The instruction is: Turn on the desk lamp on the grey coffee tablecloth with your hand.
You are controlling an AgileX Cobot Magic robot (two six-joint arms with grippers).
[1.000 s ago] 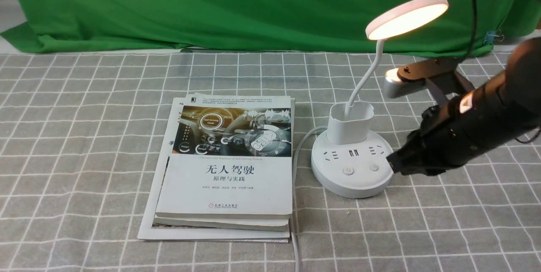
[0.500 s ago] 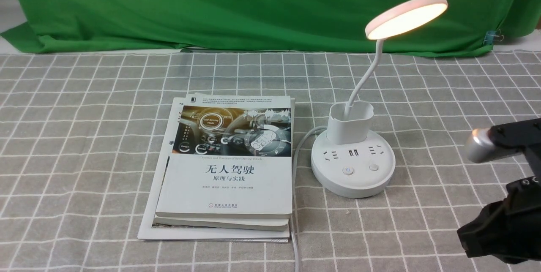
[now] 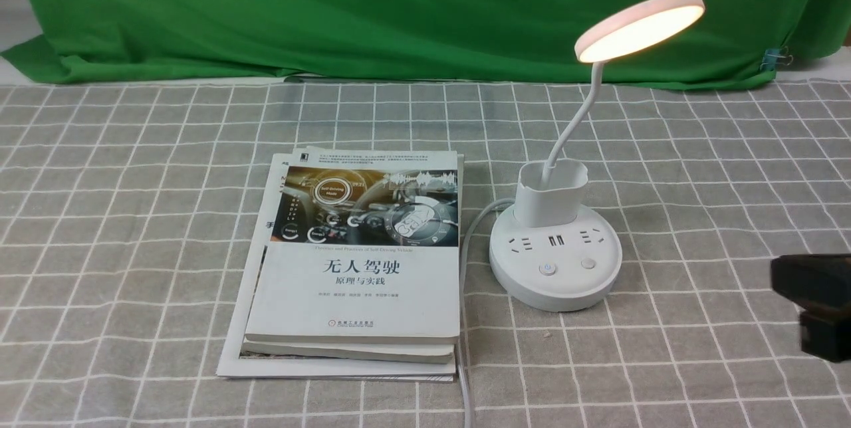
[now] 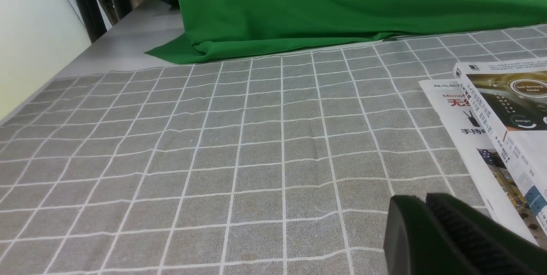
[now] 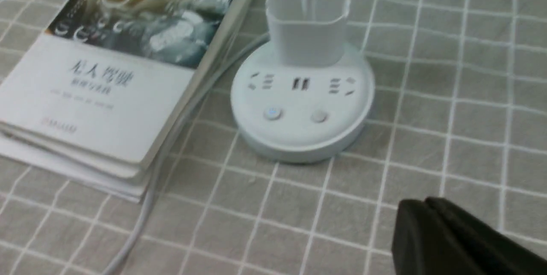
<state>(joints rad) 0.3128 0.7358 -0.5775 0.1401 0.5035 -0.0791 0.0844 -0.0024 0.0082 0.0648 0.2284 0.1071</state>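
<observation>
My left pincer (image 4: 421, 201), pressed together, is idling low over the grey checked cloth (image 3: 133, 215), clear of the work. Stacked books (image 3: 359, 262) are lying mid-surface. Just right of them the lamp (image 3: 555, 262) is standing upright, its buttons facing me for an easy press. Its neck is curving up and rightward, and its head (image 3: 639, 26) is glowing, facing away from the books. My right pincer (image 5: 425, 203), also pressed together, is drawing away from the base; the job is looking done.

The right gripper (image 5: 421, 203) is held closed, and is cut off at four o'clock in the front view. The left gripper (image 4: 423, 201) is likewise closed.
</observation>
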